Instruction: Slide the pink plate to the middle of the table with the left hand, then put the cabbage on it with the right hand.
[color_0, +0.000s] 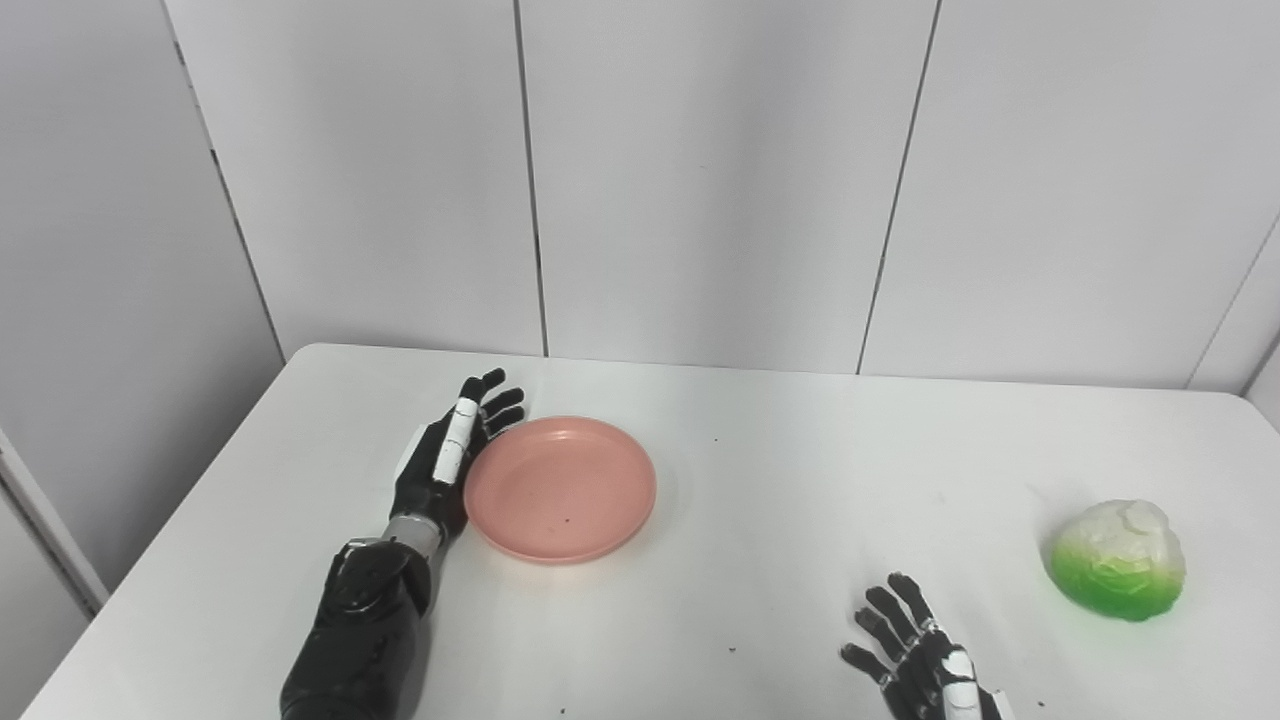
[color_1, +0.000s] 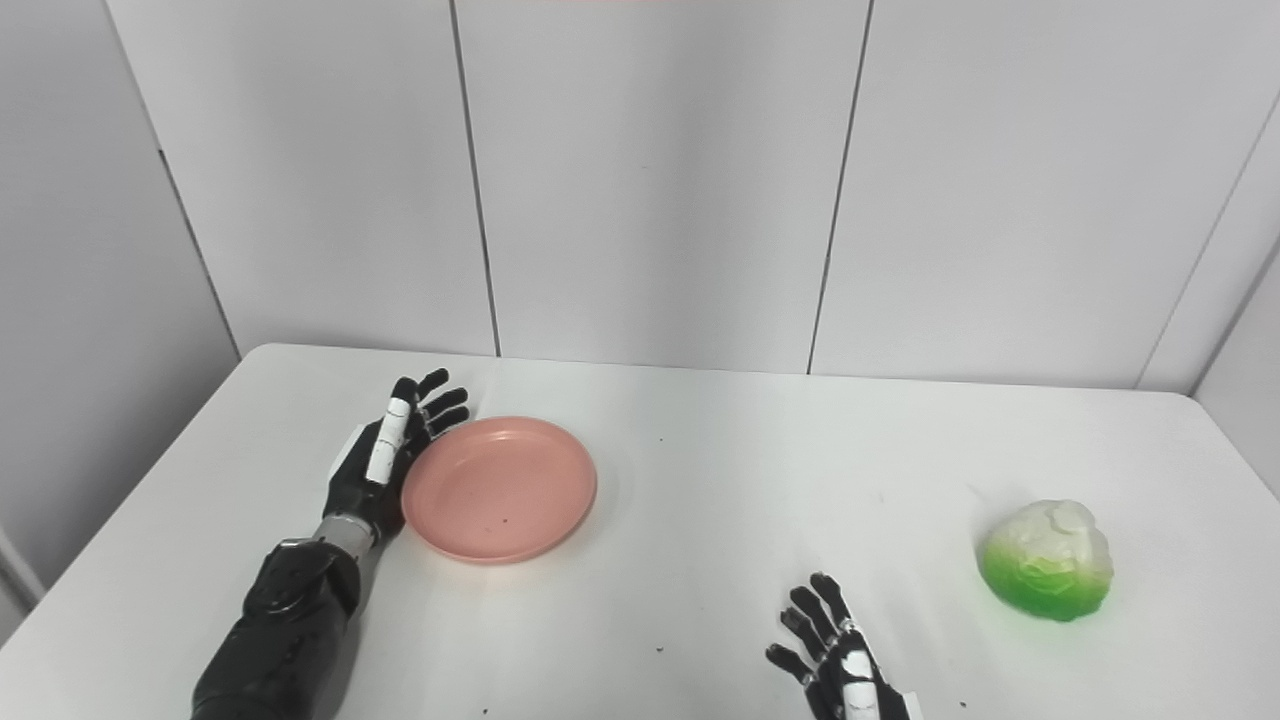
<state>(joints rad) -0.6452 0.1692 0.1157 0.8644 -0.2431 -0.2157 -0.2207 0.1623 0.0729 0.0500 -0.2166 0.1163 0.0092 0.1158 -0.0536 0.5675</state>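
One pink plate (color_0: 560, 489) is seen lying flat on the white bench (color_0: 760, 480), left of the bench's middle. The left hand (color_0: 450, 460) is set on edge against the plate's left rim, its fingers (color_0: 497, 398) straight and spread, gripping nothing — the palm side appears to be touching the rim, though actual contact cannot be confirmed. One cabbage (color_0: 1118, 559) is seen near the right side of the bench, well apart from the plate. The right hand (color_0: 915, 660) is held low at the near edge of the bench, fingers apart and empty, near the cabbage but not touching it.

The plate is judged to be light, stiff plastic with a smooth, shallow rim; it should slide readily on the smooth bench when pushed sideways from the left rim, so no grasp is needed. A push placed off-centre could be expected to turn the plate rather than carry it straight, so contact low and at the middle of the rim is advised.

The cabbage looks like a rounded, glossy toy — probably light and fairly firm, possibly slippery. It would best be taken from above or from the sides, with the fingers wrapped round its widest part, since a shallow pinch might slip off its curved surface.

Counted: one plate, one cabbage, two hands.
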